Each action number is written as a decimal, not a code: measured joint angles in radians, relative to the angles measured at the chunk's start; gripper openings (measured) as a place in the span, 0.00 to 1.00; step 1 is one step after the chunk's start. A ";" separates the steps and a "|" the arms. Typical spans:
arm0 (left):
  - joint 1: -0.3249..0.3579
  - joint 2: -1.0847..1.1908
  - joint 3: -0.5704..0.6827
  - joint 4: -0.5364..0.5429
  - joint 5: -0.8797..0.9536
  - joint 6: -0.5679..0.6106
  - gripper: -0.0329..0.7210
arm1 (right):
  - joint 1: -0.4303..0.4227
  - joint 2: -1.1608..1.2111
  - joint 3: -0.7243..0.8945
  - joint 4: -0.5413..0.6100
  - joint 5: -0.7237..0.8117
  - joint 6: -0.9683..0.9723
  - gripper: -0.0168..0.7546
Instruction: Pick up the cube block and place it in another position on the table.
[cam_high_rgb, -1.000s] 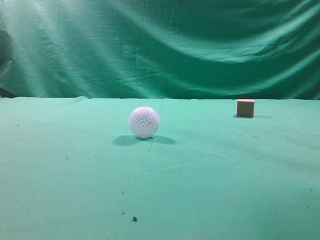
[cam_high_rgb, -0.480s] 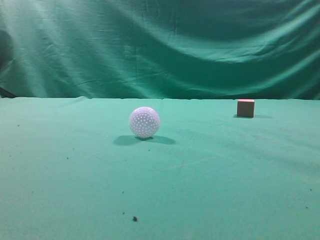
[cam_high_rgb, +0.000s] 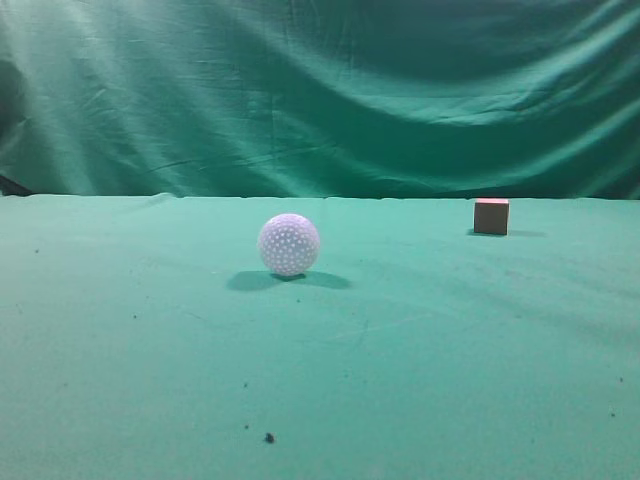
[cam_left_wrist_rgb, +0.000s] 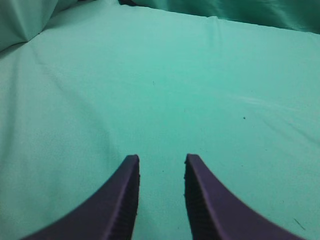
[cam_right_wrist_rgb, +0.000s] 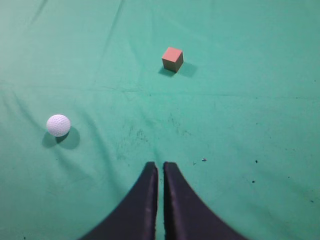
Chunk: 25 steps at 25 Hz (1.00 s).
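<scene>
The cube block (cam_high_rgb: 491, 216) is a small reddish-brown cube with a pinkish top. It sits far back on the right of the green table (cam_high_rgb: 420, 380). In the right wrist view the cube block (cam_right_wrist_rgb: 172, 59) lies well ahead of my right gripper (cam_right_wrist_rgb: 160, 165), which is shut and empty, high above the cloth. My left gripper (cam_left_wrist_rgb: 161, 159) is open and empty over bare green cloth; no object shows in its view. Neither gripper shows in the exterior view.
A white dimpled ball (cam_high_rgb: 289, 244) rests near the table's middle, left of the cube; it also shows in the right wrist view (cam_right_wrist_rgb: 58, 125). A wrinkled green backdrop (cam_high_rgb: 320, 90) hangs behind the table. Dark specks (cam_high_rgb: 268, 437) dot the cloth.
</scene>
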<state>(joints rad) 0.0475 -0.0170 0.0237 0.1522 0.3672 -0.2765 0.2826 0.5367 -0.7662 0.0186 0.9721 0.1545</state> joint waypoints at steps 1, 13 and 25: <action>0.000 0.000 0.000 0.000 0.000 0.000 0.39 | 0.000 -0.002 0.000 -0.020 -0.012 -0.004 0.02; 0.000 0.000 0.000 0.000 0.000 0.000 0.39 | -0.149 -0.134 0.258 -0.020 -0.343 -0.017 0.02; 0.000 0.000 0.000 0.000 0.000 0.000 0.39 | -0.293 -0.543 0.669 -0.090 -0.491 -0.043 0.02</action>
<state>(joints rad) 0.0475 -0.0170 0.0237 0.1522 0.3672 -0.2765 -0.0100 -0.0064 -0.0976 -0.0717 0.4814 0.1112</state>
